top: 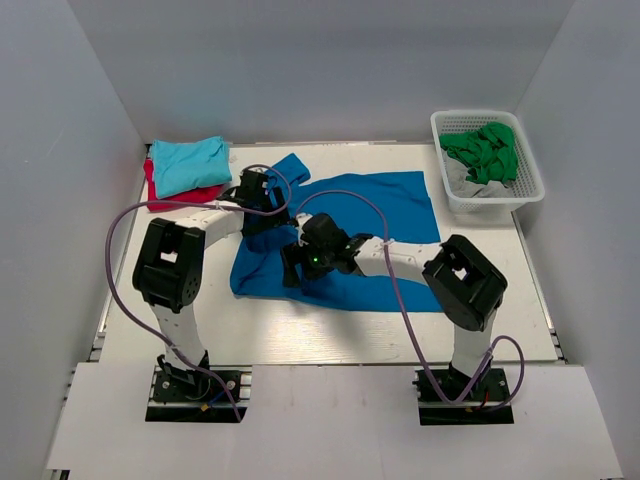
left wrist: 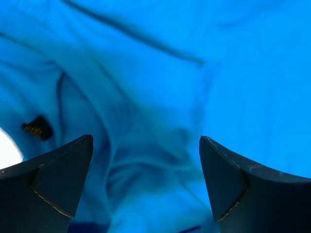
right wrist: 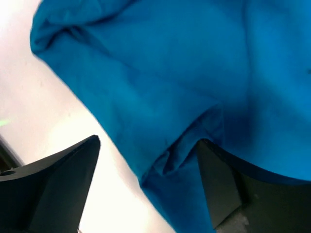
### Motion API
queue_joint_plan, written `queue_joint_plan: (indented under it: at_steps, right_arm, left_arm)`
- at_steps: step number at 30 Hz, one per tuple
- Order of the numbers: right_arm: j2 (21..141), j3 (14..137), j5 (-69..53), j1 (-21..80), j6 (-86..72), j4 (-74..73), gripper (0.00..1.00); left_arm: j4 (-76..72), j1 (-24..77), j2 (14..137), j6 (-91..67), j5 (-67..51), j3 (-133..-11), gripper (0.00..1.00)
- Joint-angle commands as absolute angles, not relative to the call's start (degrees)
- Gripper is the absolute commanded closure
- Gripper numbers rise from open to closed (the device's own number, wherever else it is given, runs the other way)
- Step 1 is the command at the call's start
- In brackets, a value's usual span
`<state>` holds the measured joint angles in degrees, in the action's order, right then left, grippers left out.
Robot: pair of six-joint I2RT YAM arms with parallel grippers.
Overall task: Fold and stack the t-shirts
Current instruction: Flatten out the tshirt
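A royal-blue t-shirt (top: pixel 385 205) lies spread on the white table (top: pixel 320 330), rumpled at its left side. My left gripper (top: pixel 262 212) is open just above the shirt's upper left part; wrinkled blue cloth (left wrist: pixel 160 97) fills its view between the fingers (left wrist: pixel 58 179). My right gripper (top: pixel 297 268) is open over the shirt's lower left edge; a folded hem (right wrist: pixel 184 145) lies between its fingers (right wrist: pixel 63 184), with bare table to the left. A turquoise tee (top: pixel 190 163) lies folded on a red tee (top: pixel 185 196) at the back left.
A white basket (top: pixel 533 165) holding green cloth (top: pixel 486 150) stands at the back right. Grey walls close in the table on three sides. Purple cables loop from both arms.
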<state>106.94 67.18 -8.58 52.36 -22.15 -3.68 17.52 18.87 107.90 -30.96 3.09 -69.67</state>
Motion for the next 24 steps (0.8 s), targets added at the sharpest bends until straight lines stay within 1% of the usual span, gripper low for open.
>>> queue_joint_plan:
  at_steps: [1, 4, 5, 6, 8, 9, 13, 16, 19, 20, 23, 24]
  right_arm:
    - [108.1, 69.0, -3.5, 52.8, -24.9, 1.5, 0.17]
    - [110.1, 70.7, -2.6, 53.3, -25.7, 1.0, 0.36]
    - [110.5, 70.7, -2.5, 53.5, -25.8, 1.1, 0.44]
    - [110.7, 70.6, -2.0, 53.7, -25.8, 1.5, 0.65]
    - [110.6, 69.9, -1.5, 54.2, -25.5, 3.3, 0.86]
    - [110.4, 69.8, -1.0, 54.4, -25.3, 3.5, 1.0]
    - [107.8, 66.6, -1.9, 56.2, -20.2, 6.1, 1.0]
    - [104.2, 62.9, -4.4, 60.3, -5.6, 8.4, 1.0]
    - [101.7, 59.5, -6.0, 63.2, -0.3, 7.9, 1.0]
    - [100.8, 59.1, -5.8, 65.8, 2.4, 7.5, 1.0]
    - [101.2, 58.6, -3.0, 68.5, 6.1, 5.1, 1.0]
    - [101.4, 59.2, -1.9, 71.8, 6.5, 3.4, 1.0]
  left_arm:
    - [13.5, 18.7, 104.8, -30.1, 1.4, -67.9, 0.0]
    - [13.0, 18.7, 105.4, -30.1, 1.4, -66.7, 0.0]
    - [13.0, 18.7, 106.1, -30.1, 1.4, -66.7, 0.0]
    - [13.0, 18.7, 106.1, -30.1, 1.4, -66.2, 0.0]
    - [13.0, 18.2, 107.7, -30.1, 1.4, -66.2, 0.0]
    - [12.5, 18.2, 107.7, -30.1, 1.4, -65.7, 0.0]
    - [13.0, 18.2, 109.9, -30.1, 0.9, -65.7, 0.0]
    - [13.0, 18.2, 111.1, -30.8, 0.9, -66.3, 0.0]
    - [13.5, 18.2, 112.5, -30.8, 1.4, -66.3, 0.0]
    - [14.1, 18.2, 112.5, -30.8, 1.9, -66.3, 0.0]
    - [14.1, 18.2, 113.0, -31.3, 1.9, -65.7, 0.0]
    - [14.1, 18.2, 113.0, -31.3, 2.5, -65.7, 0.0]
